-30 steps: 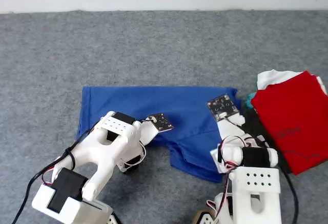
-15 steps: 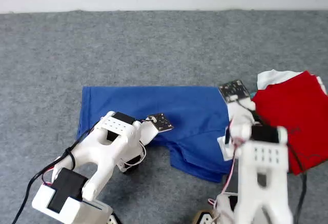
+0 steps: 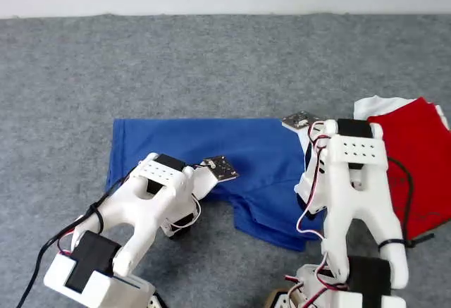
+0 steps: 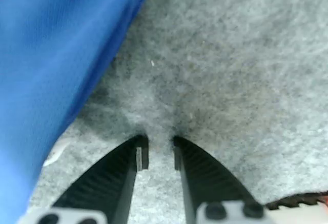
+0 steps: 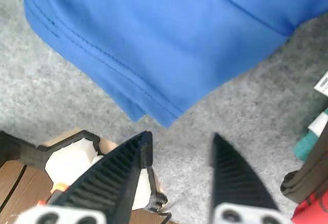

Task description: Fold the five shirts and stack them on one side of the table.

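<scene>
Progress looks early: the blue shirt (image 3: 239,153) lies spread across the middle of the grey bench (image 3: 211,61), its far edge straight, its near right part rumpled and doubled on itself. At the right side a red shirt (image 3: 416,160) lies on top of a white shirt (image 3: 373,105), apparently the start of the stack.

The left arm (image 3: 148,202) sits low at the shirt's near left edge. In its wrist view the left hand (image 4: 159,152) has its tips only narrowly parted with nothing between them, resting on bare felt just beside the blue cloth. The right arm (image 3: 352,181) stands between the blue shirt and the red one. The right hand (image 5: 179,152) is partly open and empty above the shirt's near hem corner.

Risks, as I judge them:
1. The left hand could close on felt alone, since the cloth lies beside its tips, not between them, so 1 side of the fold would never lift.
2. The right hand could catch only 1 layer of the doubled hem, and the fold would come out skewed or bunched.
3. With the right arm so near the red shirt, a sideways swing could push the pile out of place.
</scene>
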Controlling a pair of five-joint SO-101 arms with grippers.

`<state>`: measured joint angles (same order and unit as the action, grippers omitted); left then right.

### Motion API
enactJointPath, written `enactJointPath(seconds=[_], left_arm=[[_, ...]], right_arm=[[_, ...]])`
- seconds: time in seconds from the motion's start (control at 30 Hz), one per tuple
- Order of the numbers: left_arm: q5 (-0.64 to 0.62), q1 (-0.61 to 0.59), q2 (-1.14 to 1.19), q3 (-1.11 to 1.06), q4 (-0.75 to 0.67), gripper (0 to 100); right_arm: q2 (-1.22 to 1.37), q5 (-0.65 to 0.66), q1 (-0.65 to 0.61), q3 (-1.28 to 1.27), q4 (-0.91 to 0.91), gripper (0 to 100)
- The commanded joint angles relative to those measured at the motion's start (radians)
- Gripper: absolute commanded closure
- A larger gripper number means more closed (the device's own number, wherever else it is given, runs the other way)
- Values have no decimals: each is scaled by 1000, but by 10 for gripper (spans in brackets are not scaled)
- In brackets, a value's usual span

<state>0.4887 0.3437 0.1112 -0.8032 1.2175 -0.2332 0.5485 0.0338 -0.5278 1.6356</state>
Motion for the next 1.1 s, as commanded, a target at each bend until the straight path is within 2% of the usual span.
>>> enactJointPath(seconds=[0.0, 0.07, 0.27, 0.6, 0.67, 0.83, 1.07], left_arm=[[-11, 25, 15, -51, -31, 906], [-11, 25, 15, -51, -31, 906], [-11, 25, 15, -51, -31, 906], [-11, 25, 15, -51, -31, 906], [-11, 25, 15, -51, -31, 906], [-11, 25, 15, -51, -31, 906], [-11, 25, 15, -51, -31, 906]], right_arm=[[-2, 11, -24, -46, -39, 947], [-2, 12, -36, -89, -54, 950], [-10, 41, -42, -218, -151, 829], [-2, 48, -42, -339, -340, 828], [-2, 48, -41, -356, -366, 854], [-2, 48, -39, -417, -409, 992], [-15, 48, -45, -443, -403, 987]])
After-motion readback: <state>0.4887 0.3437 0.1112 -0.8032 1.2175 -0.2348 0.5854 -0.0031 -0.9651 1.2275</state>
